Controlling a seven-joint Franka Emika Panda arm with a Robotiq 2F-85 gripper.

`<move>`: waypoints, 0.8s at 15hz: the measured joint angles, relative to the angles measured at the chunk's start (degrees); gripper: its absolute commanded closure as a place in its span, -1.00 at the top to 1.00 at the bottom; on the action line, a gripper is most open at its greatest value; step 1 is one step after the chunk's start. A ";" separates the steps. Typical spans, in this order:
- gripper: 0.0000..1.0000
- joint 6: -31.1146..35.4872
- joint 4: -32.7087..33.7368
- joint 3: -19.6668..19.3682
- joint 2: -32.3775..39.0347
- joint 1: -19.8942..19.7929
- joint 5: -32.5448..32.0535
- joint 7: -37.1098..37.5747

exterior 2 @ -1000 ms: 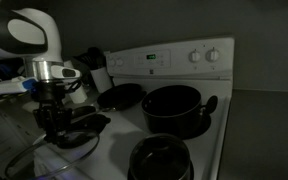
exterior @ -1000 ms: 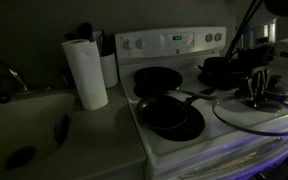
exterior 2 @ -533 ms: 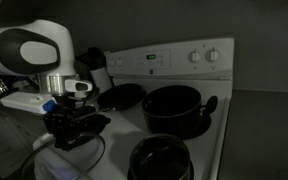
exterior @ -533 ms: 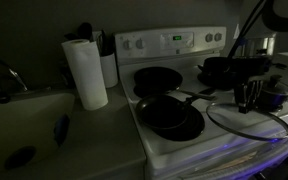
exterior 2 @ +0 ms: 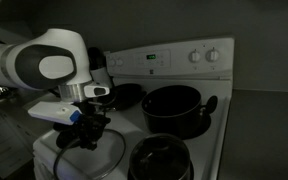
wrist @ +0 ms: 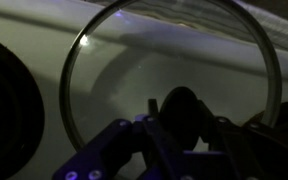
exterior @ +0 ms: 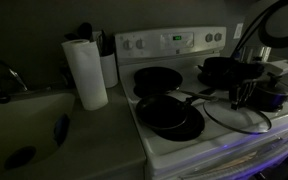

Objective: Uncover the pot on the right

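- Exterior view, far left: noted a sink (exterior: 24, 120) sunk in the tabletop (exterior: 94, 142), and an upright paper towel roll (exterior: 85, 72) just right of it.
- Recorded a white stove (exterior: 159, 142) next along, bearing a rear frying pan (exterior: 158, 78) and a front frying pan (exterior: 169, 116), both black.
- Located the pot (exterior: 222, 68) at the stove's back right, black, wide and low, open at the top; confirmed the pot (exterior 2: 174, 108) uncovered in both exterior views.
- Found the lid (exterior: 239, 118), round glass with a metal rim, in front of the pot and apart from it, hanging under the claw (exterior: 246, 95); could not tell whether its rim touches the stove.
- Wrist view: verified the claw (wrist: 181, 125) clamped on the knob (wrist: 181, 105) of the lid, one finger on either side; observed pale stove surface through the glass.
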 measured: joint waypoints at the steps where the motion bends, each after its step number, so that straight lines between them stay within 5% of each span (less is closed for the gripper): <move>1: -0.72 1.97 -0.15 -0.39 1.25 -0.43 -0.78 -0.20; 12: -0.72 11.16 2.75 -0.53 6.88 -1.19 -4.47 -0.13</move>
